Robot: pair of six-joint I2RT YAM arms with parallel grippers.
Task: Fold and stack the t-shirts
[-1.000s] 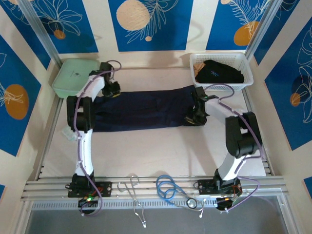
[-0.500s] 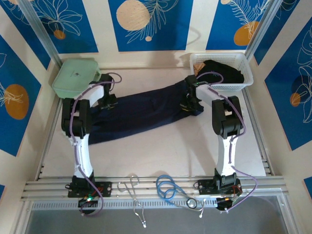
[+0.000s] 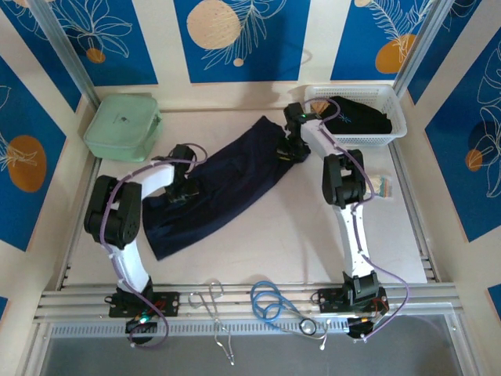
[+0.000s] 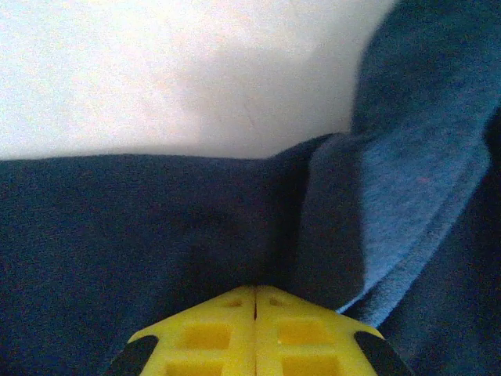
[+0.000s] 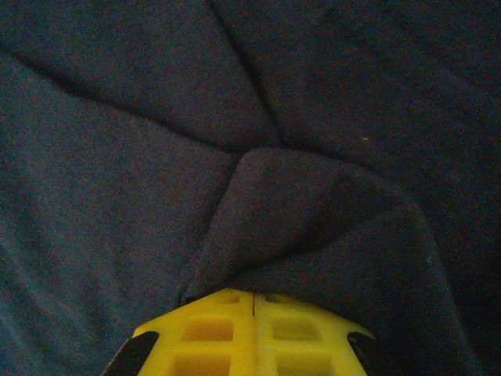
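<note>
My left gripper [image 3: 182, 188] and right gripper [image 3: 291, 149] each pinch the navy t-shirt [image 3: 227, 176] tight, stretched from near left to far right. I'm spreading it; next I must lay it flat.

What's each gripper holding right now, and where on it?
Both are shut on the navy t-shirt. The left gripper pinches a fold on its edge toward the near-left end. The right gripper pinches a fold at the far-right end.

Plain navy t-shirt [image 3: 227, 176] lies rumpled in a diagonal band, far end just left of the white basket [image 3: 395, 110]; black t-shirt [image 3: 352, 116] with pale blue mark sits bunched inside it
</note>
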